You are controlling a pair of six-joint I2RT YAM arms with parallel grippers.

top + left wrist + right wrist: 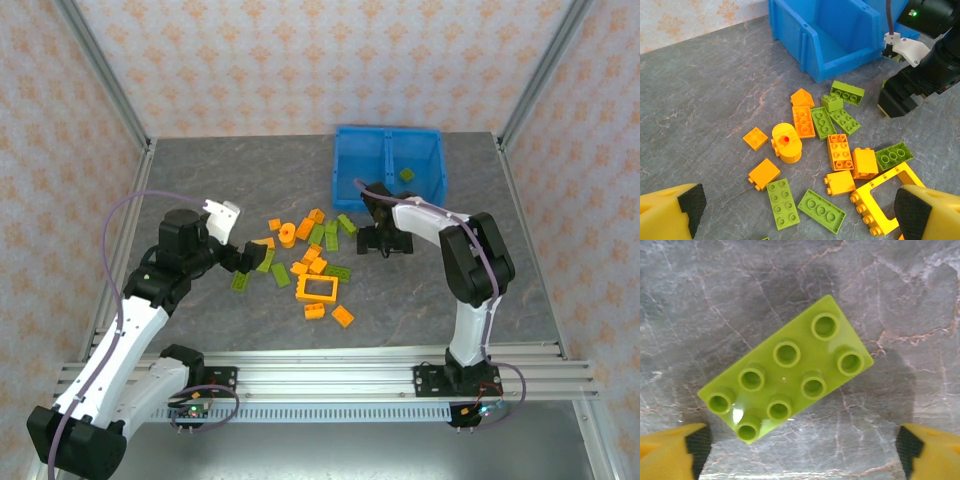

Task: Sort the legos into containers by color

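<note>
Left wrist view: the top edge cuts off the blue bin (pixel 840 65), and a yellow finger (pixel 930 215) covers one corner of the orange frame (pixel 863 210). Top view: the green piece (pixel 407 175) in the bin is a small brick.

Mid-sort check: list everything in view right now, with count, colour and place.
bin: 1, blue, two compartments, far side of table, right of centre
brick in bin: 1, green, right compartment
orange bricks: about nine, orange, loose pile mid-table
frame: 1, orange, hollow, near edge of pile
round piece: 1, orange, left part of pile
green bricks: about eight, green, mixed through the pile
lone brick: 1, green, studs up, flat on table right of pile
table: 1, grey marbled
rail: 1, silver, near edge
left arm: 1, white and black, left of pile
right arm: 1, white and black, right of pile
left claw: 1, yellow, open, at pile's left side
right claw: 1, yellow, open, above lone brick
</note>
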